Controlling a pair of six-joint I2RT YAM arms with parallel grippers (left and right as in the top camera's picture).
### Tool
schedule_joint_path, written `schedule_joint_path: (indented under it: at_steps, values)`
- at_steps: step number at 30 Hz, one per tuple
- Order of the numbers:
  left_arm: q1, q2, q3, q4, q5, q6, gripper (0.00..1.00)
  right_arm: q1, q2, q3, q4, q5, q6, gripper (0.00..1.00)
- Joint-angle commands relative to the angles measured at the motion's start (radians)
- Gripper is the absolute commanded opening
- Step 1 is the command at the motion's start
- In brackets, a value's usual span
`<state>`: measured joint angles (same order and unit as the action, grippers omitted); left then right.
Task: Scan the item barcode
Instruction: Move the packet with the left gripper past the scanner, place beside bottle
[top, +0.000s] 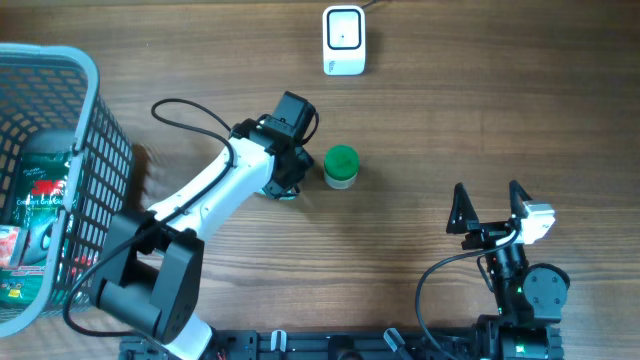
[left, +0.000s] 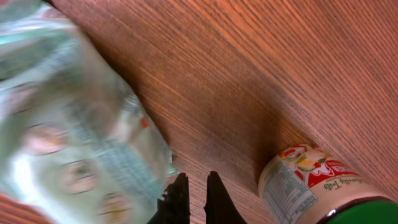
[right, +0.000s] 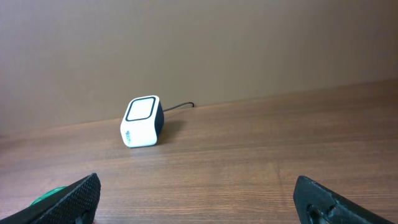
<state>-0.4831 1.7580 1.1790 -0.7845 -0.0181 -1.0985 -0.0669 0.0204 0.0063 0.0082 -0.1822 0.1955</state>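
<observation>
Small pale plastic jar with green screw lid (top: 341, 167): upright on wooden desk (top: 450, 110), near centre, just beside left pincer (left: 196, 193), at its 3 o'clock. Likely light, rigid, glossy label slippery; best grip across body below lid. Left pincer shut; crinkly clear film packet (left: 74, 124) at its tips, possibly pinched, too blurred to tell. Right pincer (top: 487, 197) wide, empty, at 4 o'clock. White cube scanner (top: 343, 40) at 12. Grey mesh basket (top: 95, 80) at 9 holds several printed packets (top: 35, 205).
</observation>
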Motion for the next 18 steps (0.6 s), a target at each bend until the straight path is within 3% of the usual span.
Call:
schedule_joint_path:
  at_steps: [1,4,6,8,9,14,16,17,18]
  values:
    - [-0.003,-0.060,0.011,0.000,-0.092,-0.023,0.04,0.000,-0.006,-0.001,0.006,0.003,-0.011,1.00]
    - [0.005,-0.148,0.014,0.008,-0.171,-0.001,0.07,0.000,-0.006,-0.001,0.006,0.003,-0.011,1.00]
    - [0.009,-0.217,0.014,0.008,-0.238,0.025,0.23,0.000,-0.006,-0.001,0.006,0.003,-0.011,1.00]
    - [0.031,-0.304,0.032,0.007,-0.305,0.124,0.88,0.000,-0.006,-0.001,0.006,0.003,-0.012,1.00]
    - [0.052,-0.360,0.057,0.006,-0.360,0.182,1.00,0.000,-0.006,-0.001,0.006,0.003,-0.011,1.00]
    - [0.241,-0.613,0.138,0.040,-0.526,0.247,1.00,0.000,-0.006,-0.001,0.006,0.003,-0.011,1.00]
    - [0.325,-0.665,0.138,0.032,-0.462,0.247,1.00,0.000,-0.006,-0.001,0.006,0.003,-0.011,1.00]
    - [0.356,-0.670,0.138,-0.006,-0.364,0.248,0.74,0.000,-0.006,-0.001,0.005,0.003,-0.011,1.00]
    - [0.366,-0.660,0.133,-0.055,-0.288,0.254,0.33,0.000,-0.006,-0.001,0.006,0.003,-0.011,1.00]
